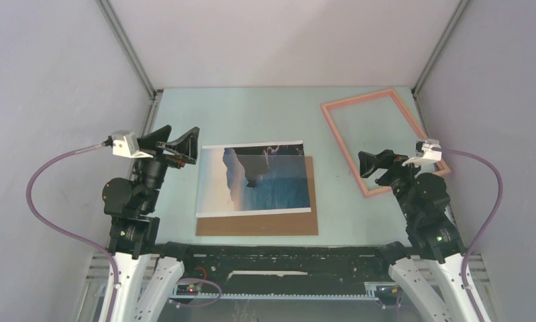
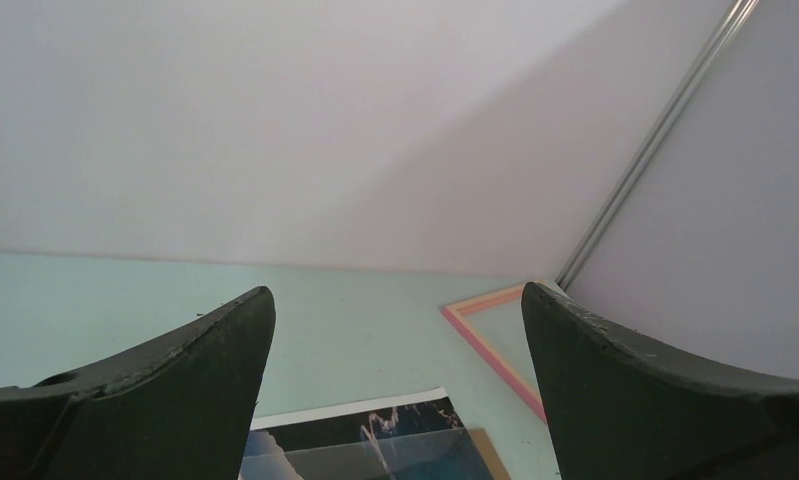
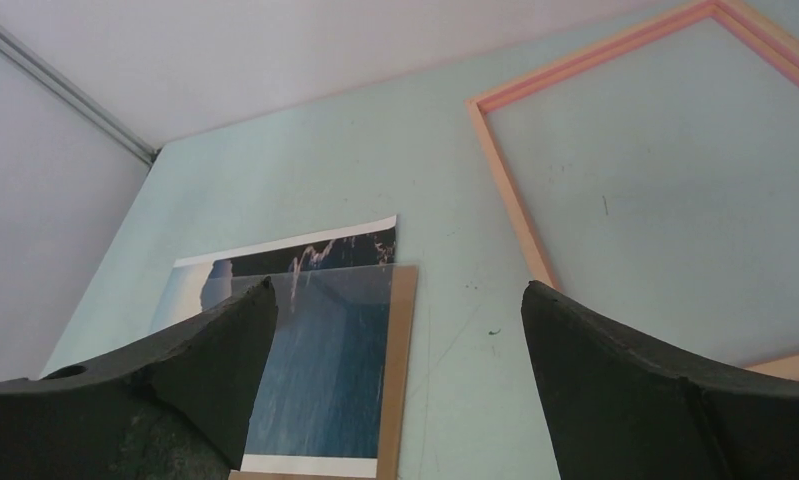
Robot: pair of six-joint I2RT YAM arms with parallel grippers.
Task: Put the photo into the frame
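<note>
photo point(image 1: 255, 180): blue sea, dark cliff, white border; left gripper point(image 1: 176, 143), right gripper point(image 1: 378, 164) spread.

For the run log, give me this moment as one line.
stage: not started | photo: on cardboard, centre | frame: empty, far right | left gripper: open, empty | right gripper: open, empty

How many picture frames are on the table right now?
1: the thin salmon-pink rectangular frame lies flat at the far right, apart from the seascape paper photo. None seems hidden.
</note>
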